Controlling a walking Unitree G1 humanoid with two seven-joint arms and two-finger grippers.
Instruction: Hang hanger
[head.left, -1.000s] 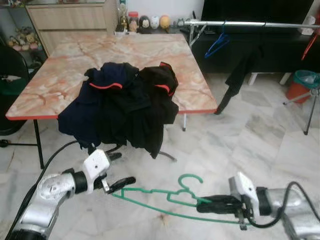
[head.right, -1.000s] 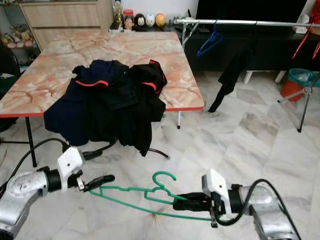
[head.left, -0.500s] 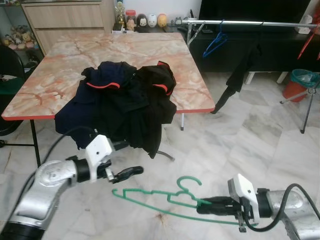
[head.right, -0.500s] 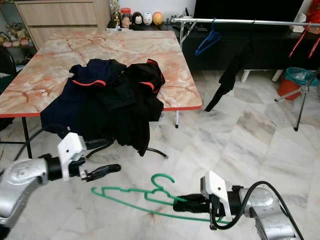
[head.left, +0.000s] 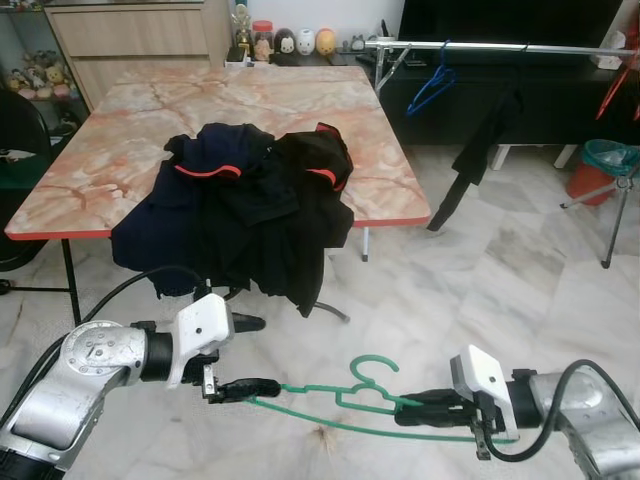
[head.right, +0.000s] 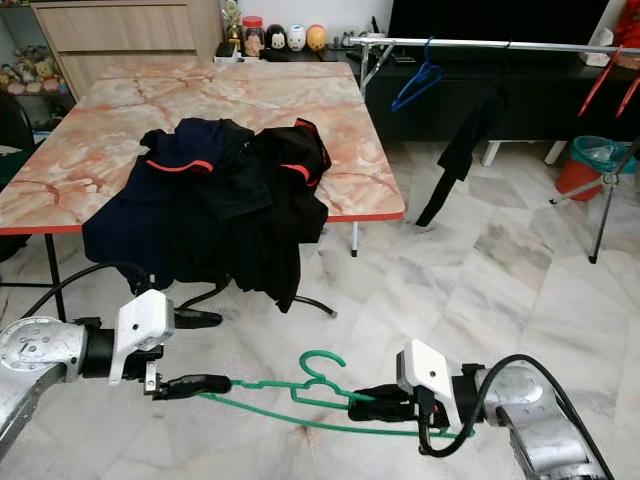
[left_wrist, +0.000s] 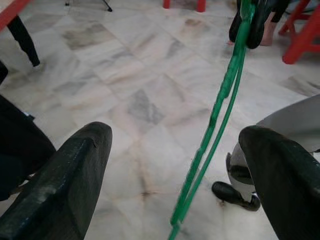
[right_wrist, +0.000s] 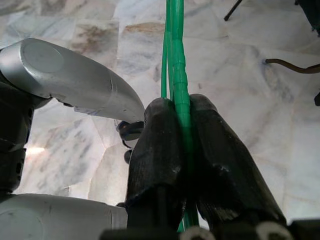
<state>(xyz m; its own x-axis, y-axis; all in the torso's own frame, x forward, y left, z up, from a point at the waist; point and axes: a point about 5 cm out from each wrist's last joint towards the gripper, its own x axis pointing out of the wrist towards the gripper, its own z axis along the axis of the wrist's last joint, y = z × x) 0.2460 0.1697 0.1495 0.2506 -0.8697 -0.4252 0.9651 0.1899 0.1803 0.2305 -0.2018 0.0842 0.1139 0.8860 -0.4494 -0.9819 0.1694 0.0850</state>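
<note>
Green hanger (head.left: 345, 400) hangs low over the marble floor (head.left: 500, 270), lying roughly level btwn the two arms, hook (head.left: 372, 364) curling up near its middle. Right gripper (head.left: 432, 408) has its jaws clamped on the hanger's wire just right of the hook; in the right wrist view both black fingers (right_wrist: 160, 150) press the green wire from either side. Left gripper (head.left: 240, 355) is at the hanger's left end w/ jaws spread wide: lower finger (head.left: 243, 387) sits at the wire's tip, upper finger (head.left: 243, 323) well above it. In the left wrist view the wire (left_wrist: 220, 115) runs btwn the two fingers, touching neither as far as I can tell.

Beyond the arms stands a tabletop (head.left: 130, 140) of orange-pink marble pattern w/ red edging. Pile of dark clothes (head.left: 240, 210), black and navy w/ red trim, sits at its front edge and drapes over it toward the floor. At the far edge: small jars and figurines (head.left: 290, 40).

Right of the tabletop, a metal rail (head.left: 500, 46) runs across the back, w/ a blue hanger (head.left: 434, 88) and a black garment (head.left: 480, 150) hung on it. Red-orange bin (head.left: 606, 160) w/ a teal liner at the far right.
</note>
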